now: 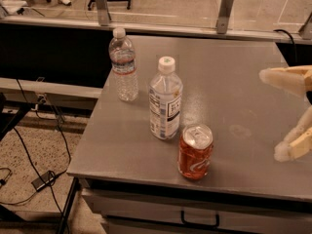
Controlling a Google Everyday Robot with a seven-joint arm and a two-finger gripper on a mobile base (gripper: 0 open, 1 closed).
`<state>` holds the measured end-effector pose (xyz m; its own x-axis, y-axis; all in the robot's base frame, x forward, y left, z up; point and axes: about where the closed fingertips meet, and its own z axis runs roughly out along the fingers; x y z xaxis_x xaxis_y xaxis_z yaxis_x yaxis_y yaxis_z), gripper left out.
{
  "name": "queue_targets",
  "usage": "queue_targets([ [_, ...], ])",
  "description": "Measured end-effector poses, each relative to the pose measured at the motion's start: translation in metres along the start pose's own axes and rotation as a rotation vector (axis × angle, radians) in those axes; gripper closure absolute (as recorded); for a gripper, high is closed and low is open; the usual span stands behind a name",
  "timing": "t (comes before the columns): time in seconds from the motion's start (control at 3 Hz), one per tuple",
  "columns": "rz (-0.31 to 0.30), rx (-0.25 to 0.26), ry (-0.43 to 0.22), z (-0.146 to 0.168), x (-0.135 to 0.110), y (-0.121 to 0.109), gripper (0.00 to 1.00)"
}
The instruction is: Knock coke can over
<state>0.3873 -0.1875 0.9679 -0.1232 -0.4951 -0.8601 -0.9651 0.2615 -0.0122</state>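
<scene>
Coke can upright on grey table; claw spread at right.

Coke can upright, front edge; gripper well right.

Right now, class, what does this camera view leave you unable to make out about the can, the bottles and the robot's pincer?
- Pincer: open, at the right over the table; its wrist and arm are cut off by the right edge.
- Coke can: its far side is hidden by its own body.
- Nearer water bottle: the label print is too small to read.
- Drawer: cut off by the bottom edge.
</scene>
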Motion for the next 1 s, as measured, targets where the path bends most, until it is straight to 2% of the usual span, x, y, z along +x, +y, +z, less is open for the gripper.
queue_targets([
  [0.33, -0.017, -0.044, -0.056, 0.016, -0.014, 0.014, 0.0],
  [0.67, -0.046, -0.082, -0.079, 0.035, -0.024, 0.037, 0.0],
  [1.0, -0.098, -0.053, -0.092, 0.065, -0.024, 0.054, 0.0],
])
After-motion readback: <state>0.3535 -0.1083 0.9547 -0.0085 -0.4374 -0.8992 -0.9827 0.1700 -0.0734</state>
